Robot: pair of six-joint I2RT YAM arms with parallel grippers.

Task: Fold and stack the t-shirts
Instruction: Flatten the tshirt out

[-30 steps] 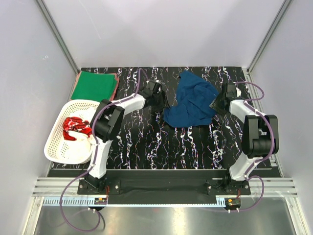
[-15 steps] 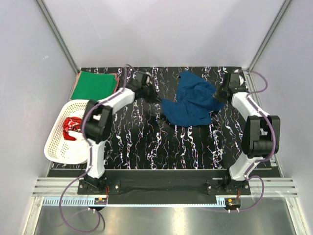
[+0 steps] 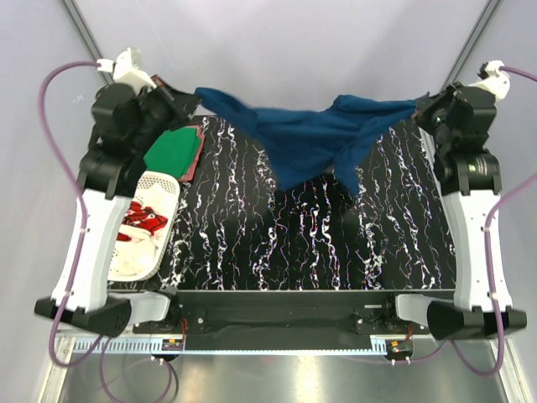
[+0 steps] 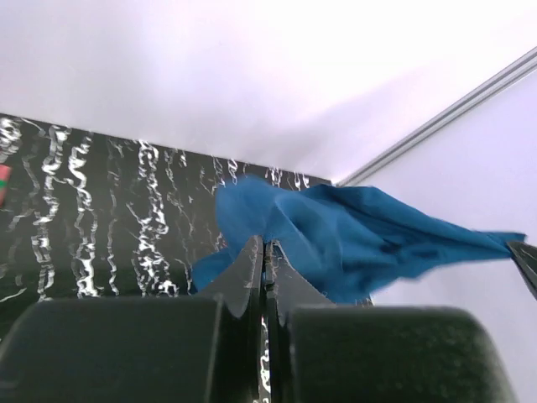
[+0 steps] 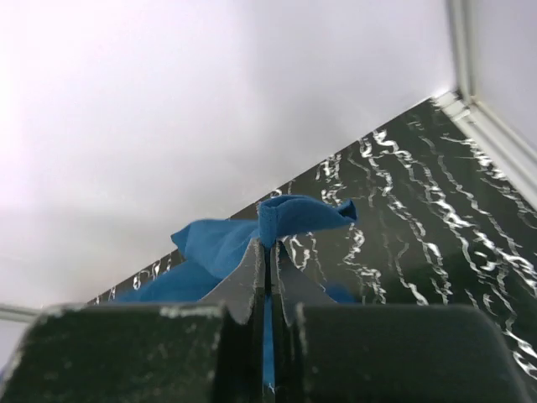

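The dark navy blue t-shirt (image 3: 310, 138) hangs stretched in the air between both arms, high above the table, sagging to a point in the middle. My left gripper (image 3: 191, 96) is shut on its left end, and the cloth (image 4: 336, 231) spreads out beyond the tips (image 4: 266, 243). My right gripper (image 3: 419, 109) is shut on the right end, with a bunched fold of blue cloth (image 5: 302, 214) at its tips (image 5: 268, 245). A green t-shirt (image 3: 172, 149) lies folded at the back left on a reddish-pink one (image 3: 195, 147). The red t-shirt with white print (image 3: 141, 222) lies in the basket.
The white lattice basket (image 3: 159, 189) stands at the table's left edge, partly under my left arm. The table top (image 3: 277, 243) is black with white marbling. Metal frame posts (image 3: 461, 42) rise at both back corners, close to the raised grippers.
Both grippers closed on the ends of the navy t-shirt, then rose and moved apart. The shirt left the table and now hangs stretched between them.
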